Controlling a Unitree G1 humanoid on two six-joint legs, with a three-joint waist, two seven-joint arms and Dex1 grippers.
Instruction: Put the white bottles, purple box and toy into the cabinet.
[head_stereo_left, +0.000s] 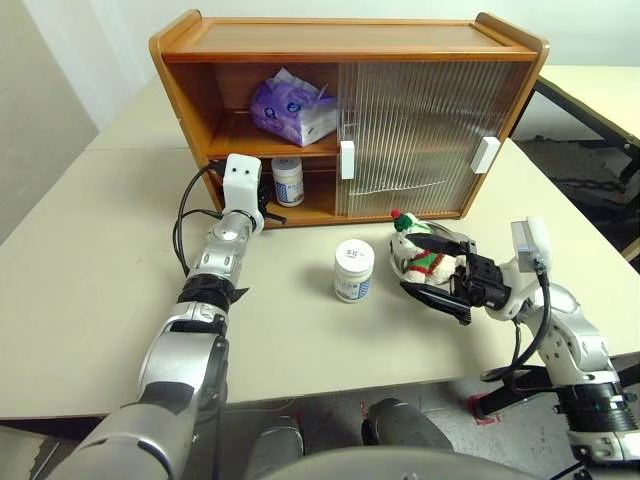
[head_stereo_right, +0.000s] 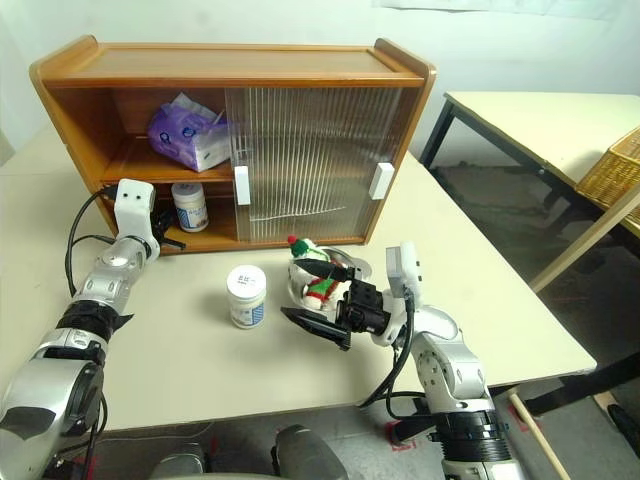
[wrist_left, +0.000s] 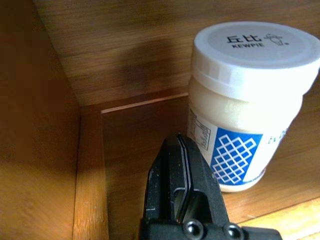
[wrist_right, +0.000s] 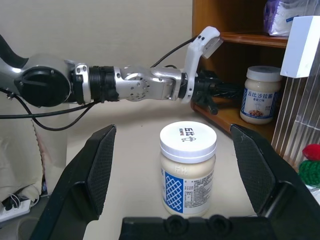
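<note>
The cabinet (head_stereo_left: 340, 45) stands at the back of the table with its left half uncovered. The purple box (head_stereo_left: 293, 110) lies on the middle shelf. One white bottle (head_stereo_left: 288, 181) stands on the bottom shelf. My left gripper (wrist_left: 179, 150) is shut and empty, just left of that bottle at the shelf's front edge. The other white bottle (head_stereo_left: 353, 270) stands on the table in front of the cabinet. My right gripper (wrist_right: 172, 131) hovers open to its right, facing it. The toy (head_stereo_left: 425, 255) lies close by the right gripper's far finger, not gripped.
Both ribbed sliding doors (head_stereo_left: 410, 140) cover the cabinet's right half. A second table (head_stereo_right: 540, 120) and a wicker basket (head_stereo_right: 615, 165) stand off to the right. A black cable (head_stereo_left: 185, 225) loops beside my left wrist. The table's near edge (head_stereo_left: 330, 385) is close.
</note>
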